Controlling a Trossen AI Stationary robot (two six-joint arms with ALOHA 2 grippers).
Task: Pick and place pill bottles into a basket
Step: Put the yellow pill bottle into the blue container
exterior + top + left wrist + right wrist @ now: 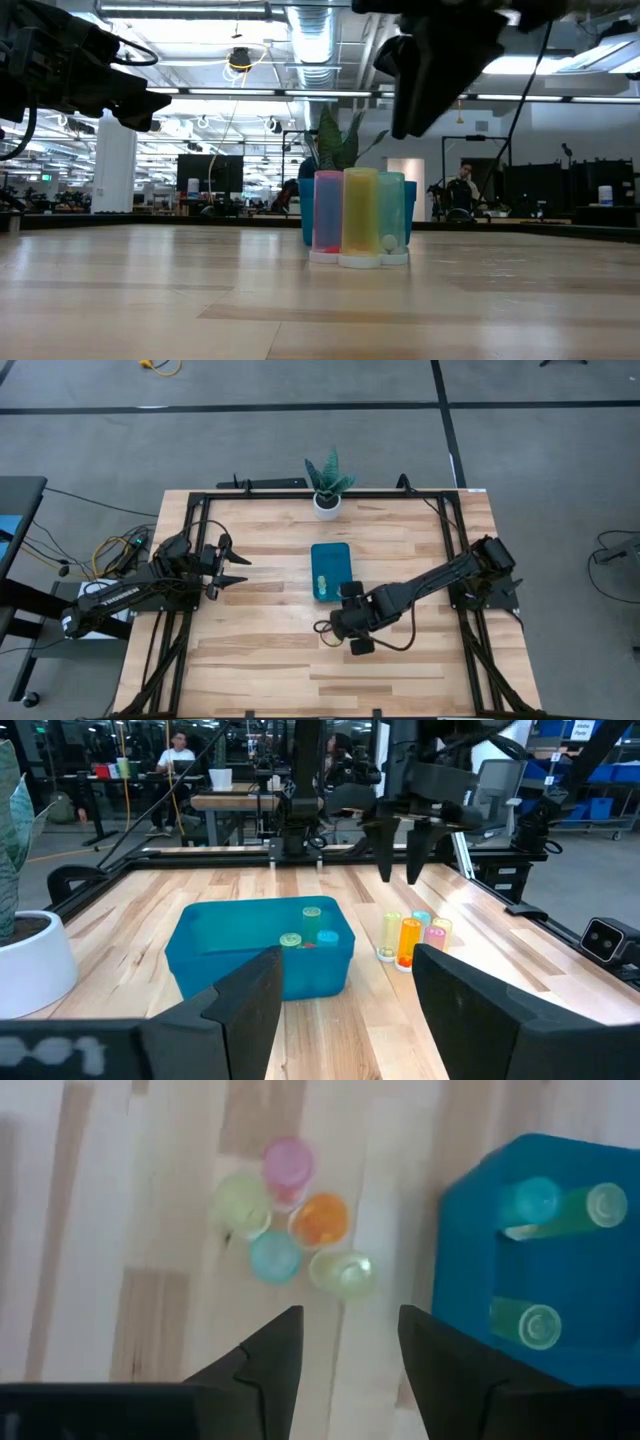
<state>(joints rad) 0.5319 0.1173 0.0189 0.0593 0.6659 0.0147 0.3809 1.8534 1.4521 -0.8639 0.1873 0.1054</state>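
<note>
My right gripper (343,1355) hangs above the table with its fingers spread and nothing between them, looking straight down on a tight cluster of five bottles (290,1220): pink, pale yellow-green, orange, teal and a clear yellowish one. They stand upright and touch one another, just beside the basket (470,1210). In the high view the gripper (352,622) sits near the basket's (330,555) near end. The basket already holds a few bottles (560,1205), standing upright.

My worry is the packing. With the bottles shoulder to shoulder, I judge that a finger coming down between two of them could tip a neighbour or shove the whole group sideways. A toppled bottle would likely roll on the smooth wood. The orange one sits in the middle and looks hardest to reach cleanly; an outer one such as the pink seems safer. The basket wall is close too, so a wide approach on that side might clip it and shift the basket.

My left gripper (345,995) waits spread and empty at the left side, facing the basket (200,955) across the table, with the plant pot (35,965) near.

No bottle label is readable. The left arm carries pale lettering, but I cannot make it out.
</note>
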